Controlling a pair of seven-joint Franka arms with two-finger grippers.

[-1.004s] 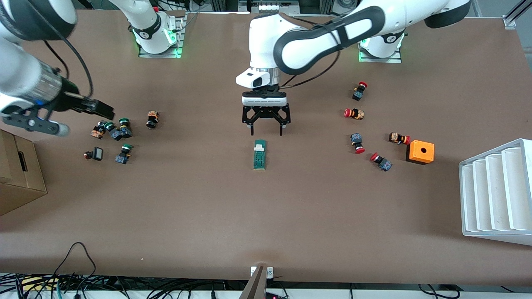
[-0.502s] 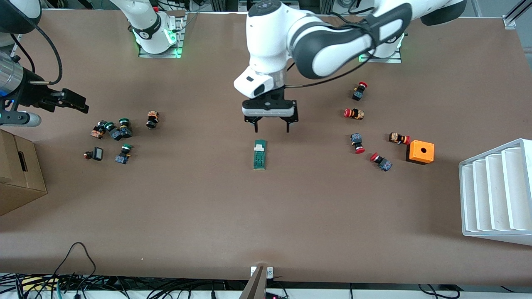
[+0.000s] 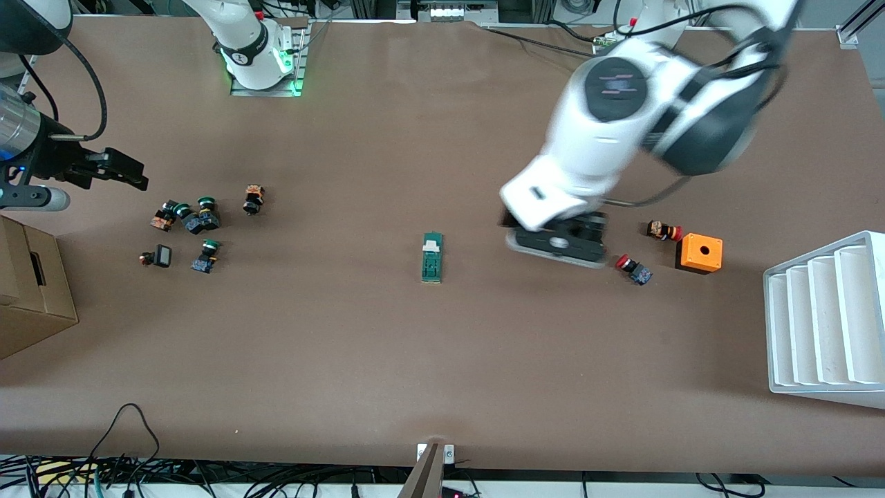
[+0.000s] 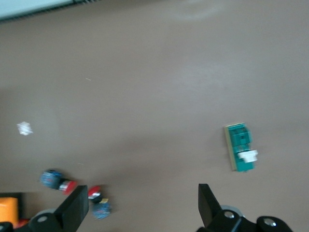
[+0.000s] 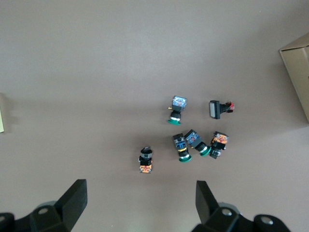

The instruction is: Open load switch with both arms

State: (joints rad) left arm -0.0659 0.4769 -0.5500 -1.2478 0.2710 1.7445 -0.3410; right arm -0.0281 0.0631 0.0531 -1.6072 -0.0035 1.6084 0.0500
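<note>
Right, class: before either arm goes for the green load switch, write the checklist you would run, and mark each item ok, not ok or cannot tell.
1. The load switch lies flat on the table, with nothing touching it: ok.
2. The left gripper is open: ok.
3. The right gripper is open: ok.
4. The left gripper is over the switch: not ok; it is over the red buttons, toward the left arm's end.
5. The right gripper is over the switch: not ok; it is over the green buttons, near the cardboard box.
6. Neither gripper holds anything: ok.
</note>
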